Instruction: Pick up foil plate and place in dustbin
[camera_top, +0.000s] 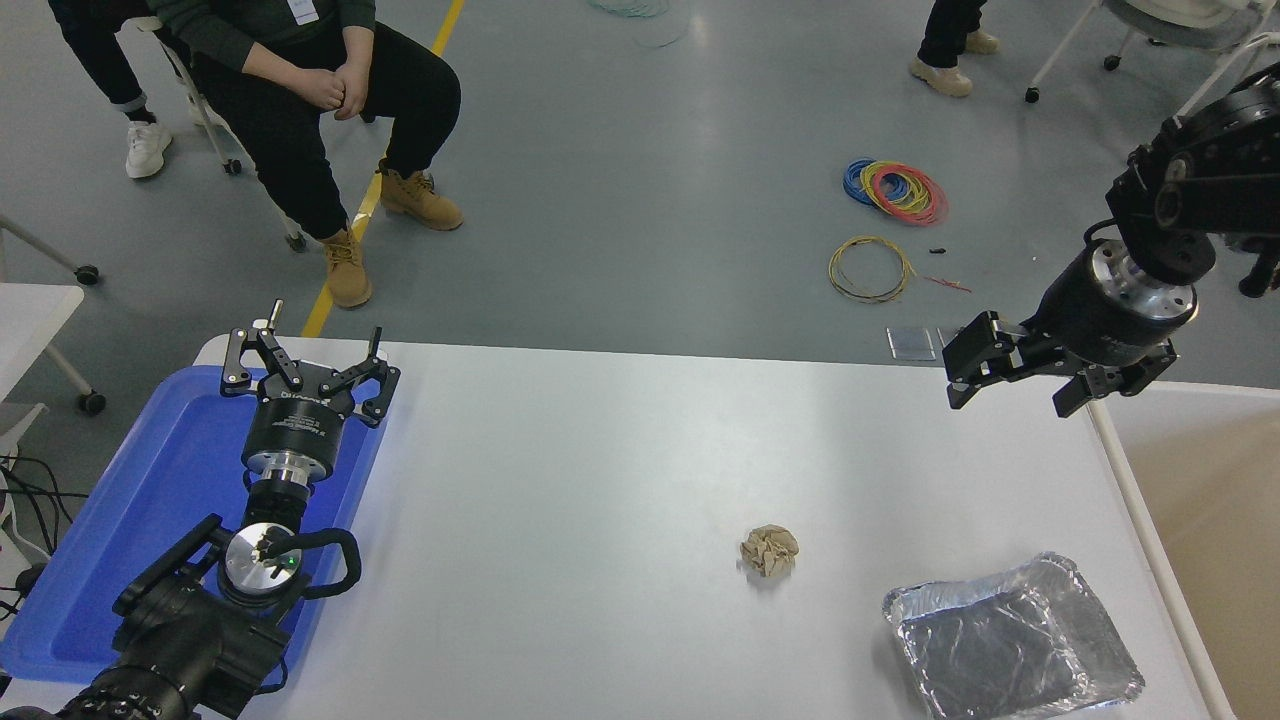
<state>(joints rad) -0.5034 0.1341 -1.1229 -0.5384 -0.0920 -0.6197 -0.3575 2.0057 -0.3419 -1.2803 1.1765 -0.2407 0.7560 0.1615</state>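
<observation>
The foil plate (1012, 640) lies flat on the white table at the front right, shiny and crinkled, with nothing on it. The dustbin (1130, 500) stands just right of the table, its white rim along the table's edge and its beige inside showing. My right gripper (1010, 390) hangs open and empty above the table's far right corner, well behind the foil plate. My left gripper (305, 350) is parked open over the blue tray at the left.
A small crumpled brown paper ball (769, 550) lies on the table left of the foil plate. A flat blue tray (120, 520) sits at the table's left edge. A person (300, 80) sits beyond the far side. Coloured wire coils (895, 190) lie on the floor.
</observation>
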